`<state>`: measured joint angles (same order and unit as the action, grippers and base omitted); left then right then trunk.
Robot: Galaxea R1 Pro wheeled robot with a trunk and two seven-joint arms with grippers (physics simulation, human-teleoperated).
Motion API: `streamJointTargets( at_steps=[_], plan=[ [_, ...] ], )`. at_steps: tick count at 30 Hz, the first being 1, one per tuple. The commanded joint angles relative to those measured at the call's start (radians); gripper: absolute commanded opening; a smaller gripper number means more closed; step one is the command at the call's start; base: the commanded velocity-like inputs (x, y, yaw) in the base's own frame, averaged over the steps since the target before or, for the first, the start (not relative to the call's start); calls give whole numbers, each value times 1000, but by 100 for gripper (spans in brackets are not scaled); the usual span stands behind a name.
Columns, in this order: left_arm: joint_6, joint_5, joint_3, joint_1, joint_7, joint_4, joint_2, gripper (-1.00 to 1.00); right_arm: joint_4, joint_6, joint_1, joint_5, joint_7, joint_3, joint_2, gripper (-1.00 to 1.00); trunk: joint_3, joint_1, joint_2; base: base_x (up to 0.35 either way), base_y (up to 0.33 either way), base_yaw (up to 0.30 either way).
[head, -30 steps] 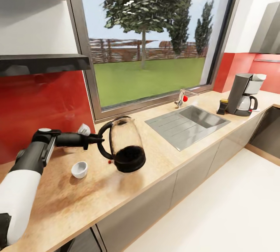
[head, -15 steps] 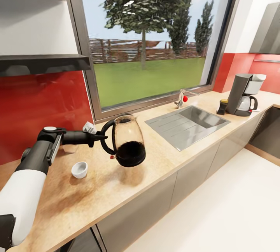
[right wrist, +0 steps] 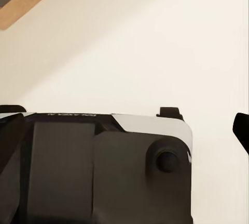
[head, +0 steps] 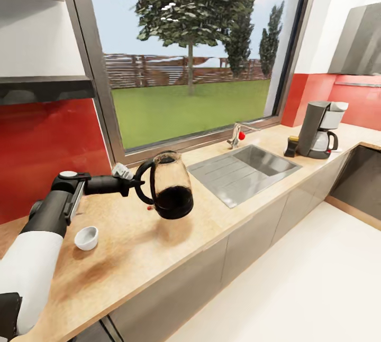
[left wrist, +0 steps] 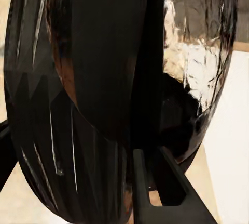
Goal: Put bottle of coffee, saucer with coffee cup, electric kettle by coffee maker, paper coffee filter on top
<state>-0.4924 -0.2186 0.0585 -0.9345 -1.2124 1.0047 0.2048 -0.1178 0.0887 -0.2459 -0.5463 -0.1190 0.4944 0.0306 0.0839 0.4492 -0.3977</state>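
Note:
My left gripper (head: 138, 186) is shut on the black handle of the electric kettle (head: 169, 187). The dark glass kettle hangs tilted above the countertop (head: 159, 241), left of the sink, and up close in the left wrist view the kettle (left wrist: 104, 89) blocks most of what lies beyond my left gripper (left wrist: 83, 182). The white coffee cup (head: 86, 237) stands on the counter below my left arm. Far right, the coffee maker (head: 316, 131) stands on the counter with the bottle of coffee (head: 291, 146) beside it. My right gripper (right wrist: 124, 130) hangs open over the floor.
An inset steel sink (head: 241, 168) with a tap (head: 236, 135) lies between the kettle and the coffee maker. A dark shelf (head: 42, 88) juts out above my left arm. The window and red backsplash line the counter's back. Pale floor (head: 296, 278) runs along the grey cabinets.
The view has swung a little to the right. The held kettle has tipped back from base-forward to nearer upright and moved away from the cup, toward the sink.

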Motion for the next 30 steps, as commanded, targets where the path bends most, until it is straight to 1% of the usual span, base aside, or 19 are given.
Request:
streamJointTargets(
  at_steps=[1,11,21,24,26,27,30],
  plan=[
    [-11,-5,3,-1,-7,3,-1,-100,1,3,-1,-11,-4,7,0,100,2,1,-2,112,-263,-221],
    [-11,-4,3,0,-4,5,-2,-100,1,3,-1,-11,-5,8,0,100,2,1,-2,115,-263,-254],
    [-11,-4,5,0,-4,5,-2,-100,1,3,-1,-11,-5,9,0,100,2,1,-2,158,-254,-264],
    [-12,-5,7,-1,-3,5,-1,-100,1,3,-1,-11,-5,9,0,100,2,1,-2,24,-269,-264],
    [-12,-5,7,0,2,5,-1,-100,1,3,-1,-11,-5,9,0,100,2,1,-2,7,-272,-264],
    [-11,-3,7,0,20,5,-2,-100,1,3,-1,-11,-5,9,0,100,2,1,-2,1,-272,-264],
    [-11,-2,8,0,28,5,-5,-100,1,3,-1,-11,-5,9,0,100,2,1,-2,1,-272,-264]
  ],
)
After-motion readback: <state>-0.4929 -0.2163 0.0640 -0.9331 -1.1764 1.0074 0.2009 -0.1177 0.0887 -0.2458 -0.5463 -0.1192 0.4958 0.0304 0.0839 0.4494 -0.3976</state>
